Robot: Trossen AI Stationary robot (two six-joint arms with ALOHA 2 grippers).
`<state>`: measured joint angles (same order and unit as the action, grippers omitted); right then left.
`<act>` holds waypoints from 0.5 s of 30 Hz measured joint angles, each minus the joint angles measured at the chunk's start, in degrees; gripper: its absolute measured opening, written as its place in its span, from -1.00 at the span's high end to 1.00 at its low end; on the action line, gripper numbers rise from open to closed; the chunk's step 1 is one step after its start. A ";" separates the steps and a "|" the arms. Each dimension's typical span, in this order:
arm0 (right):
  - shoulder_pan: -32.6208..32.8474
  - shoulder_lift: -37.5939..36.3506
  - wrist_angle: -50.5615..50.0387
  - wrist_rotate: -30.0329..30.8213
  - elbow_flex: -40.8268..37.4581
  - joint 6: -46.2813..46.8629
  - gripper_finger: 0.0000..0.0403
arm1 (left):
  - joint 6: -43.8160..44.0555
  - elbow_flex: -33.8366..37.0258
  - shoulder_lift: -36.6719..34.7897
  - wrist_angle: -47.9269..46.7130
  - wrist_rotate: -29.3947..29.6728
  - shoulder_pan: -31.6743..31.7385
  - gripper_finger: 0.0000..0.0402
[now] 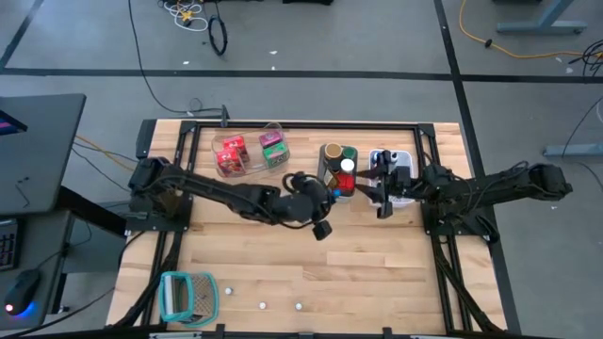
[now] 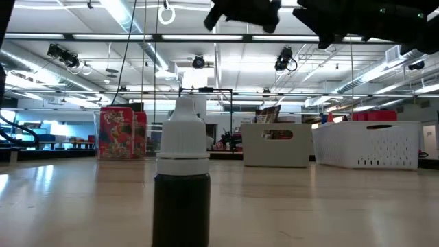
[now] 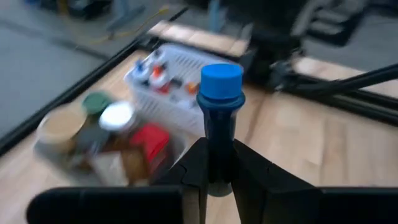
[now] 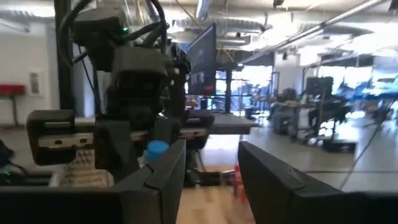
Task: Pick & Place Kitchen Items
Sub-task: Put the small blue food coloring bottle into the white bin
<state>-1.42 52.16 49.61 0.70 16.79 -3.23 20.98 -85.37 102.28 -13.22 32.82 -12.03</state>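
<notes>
Fingers of the left gripper [image 3: 217, 180] are clamped on a dark blue-capped bottle [image 3: 220, 118], held upright near the front edge of the grey bin [image 1: 325, 171] of jars. The right gripper [image 4: 211, 168] hangs above the white bin [image 1: 403, 158], fingers apart, empty.

Both arms are dark, near black, built of rounded joint housings linked by slim straight tubes, with black cables running loosely along the links. The left hand [image 1: 323, 194] ends in two flat, matte black fingers [image 3: 193, 177] with angular, wedge-like inner faces, set on a broad black crossbar. The right hand [image 1: 381, 196] has the same pair of slab-shaped black fingers [image 4: 163, 174], tapering toward their tips. Seen from the right wrist, the left arm's boxy wrist block carries a pale strip and a small green light.
</notes>
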 joint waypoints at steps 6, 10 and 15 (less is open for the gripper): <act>-0.07 0.84 -0.90 -4.52 0.22 2.94 0.22 | -4.58 -0.43 -0.07 3.15 -5.46 2.04 0.71; -0.05 3.43 0.76 -5.71 0.22 3.81 0.22 | -5.06 -0.43 -0.07 3.18 -5.49 3.07 0.71; -0.05 8.06 5.03 -5.71 1.78 4.60 0.22 | -5.36 -0.43 -0.07 3.22 -5.49 3.89 0.71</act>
<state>-1.48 60.22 54.64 -5.02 18.58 1.37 15.62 -85.80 102.21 -10.00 27.33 -8.14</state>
